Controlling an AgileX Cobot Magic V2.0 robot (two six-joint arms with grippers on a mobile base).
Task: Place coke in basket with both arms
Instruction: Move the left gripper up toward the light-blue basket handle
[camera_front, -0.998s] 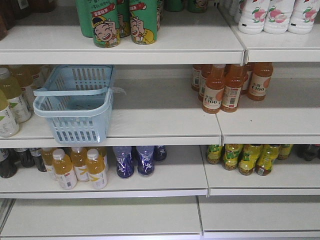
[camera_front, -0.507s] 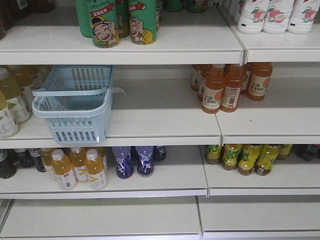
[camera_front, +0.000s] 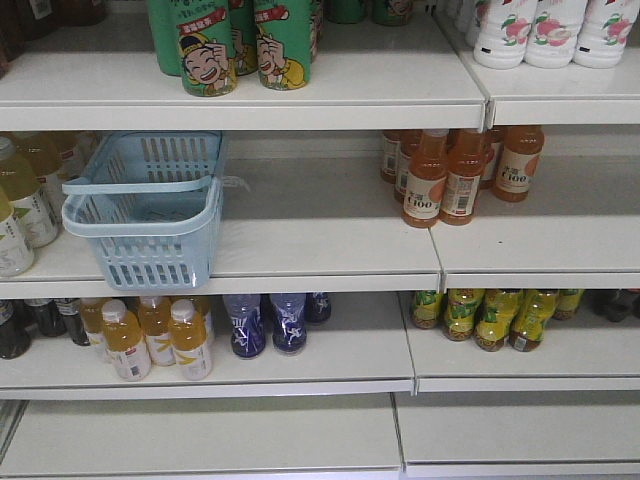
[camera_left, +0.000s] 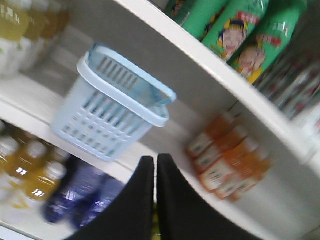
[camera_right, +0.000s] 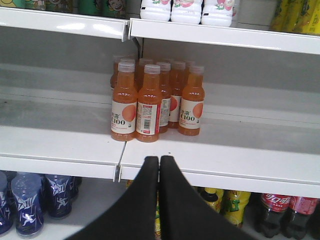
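The light-blue basket (camera_front: 145, 212) stands on the left of the middle shelf, handles lying on its rim, and nothing shows inside it. It appears blurred in the left wrist view (camera_left: 111, 111), up and to the left of my left gripper (camera_left: 155, 158), which is shut and holds nothing. Two coke bottles (camera_right: 273, 212) with red labels stand on the lower shelf, down and to the right of my right gripper (camera_right: 160, 159). That gripper is also shut and holds nothing, in front of the middle shelf edge. Neither arm shows in the front view.
Orange juice bottles (camera_front: 445, 178) cluster on the middle shelf right of the basket. Green cartoon bottles (camera_front: 235, 45) and white bottles (camera_front: 545, 30) stand on the top shelf. Yellow tea bottles (camera_front: 150, 335), purple bottles (camera_front: 268, 322) and yellow-green bottles (camera_front: 495, 317) fill the lower shelf.
The whole shelf scene has slid a few pixels to the left in the front view. Nothing on the shelves has moved.
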